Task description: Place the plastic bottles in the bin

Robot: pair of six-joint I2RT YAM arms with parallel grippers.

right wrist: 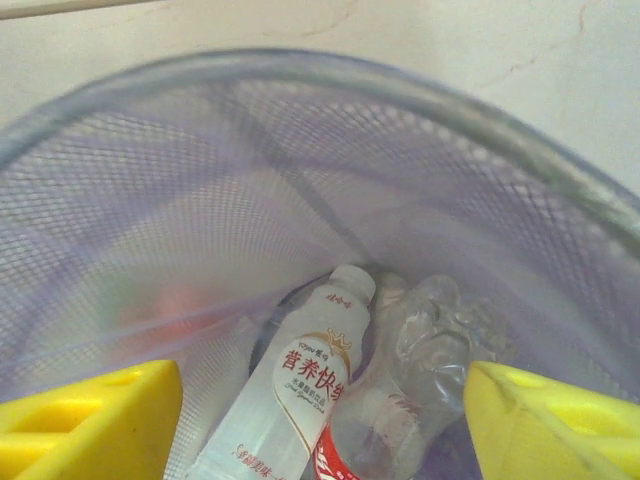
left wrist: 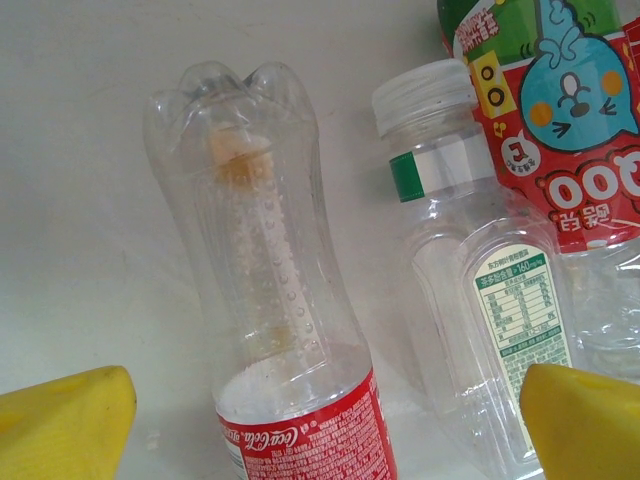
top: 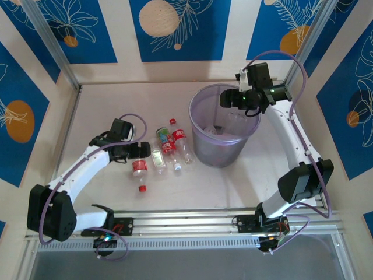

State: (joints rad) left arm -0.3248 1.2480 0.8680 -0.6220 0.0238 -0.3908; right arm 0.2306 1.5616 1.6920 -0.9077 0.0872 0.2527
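Several plastic bottles lie left of the bin [top: 224, 125], a pale-purple mesh-walled bucket. My left gripper [top: 141, 150] [left wrist: 320, 430] is open, its yellow fingers [left wrist: 62, 425] on either side of a clear red-labelled cola bottle [left wrist: 290, 330] [top: 139, 168] lying on the table. Beside that lie a clear bottle with a green band [left wrist: 480, 290] and a bottle with a green and red label [left wrist: 560, 110]. My right gripper [top: 233, 99] [right wrist: 320, 410] hangs open over the bin, holding nothing. Inside the bin lie a white bottle [right wrist: 300, 390] and a crumpled clear bottle [right wrist: 420, 370].
The red cap [top: 141, 189] on the cola bottle lies near the front of the table. More red-labelled bottles [top: 175, 140] lie between the left gripper and the bin. Walls enclose the table at the back and sides.
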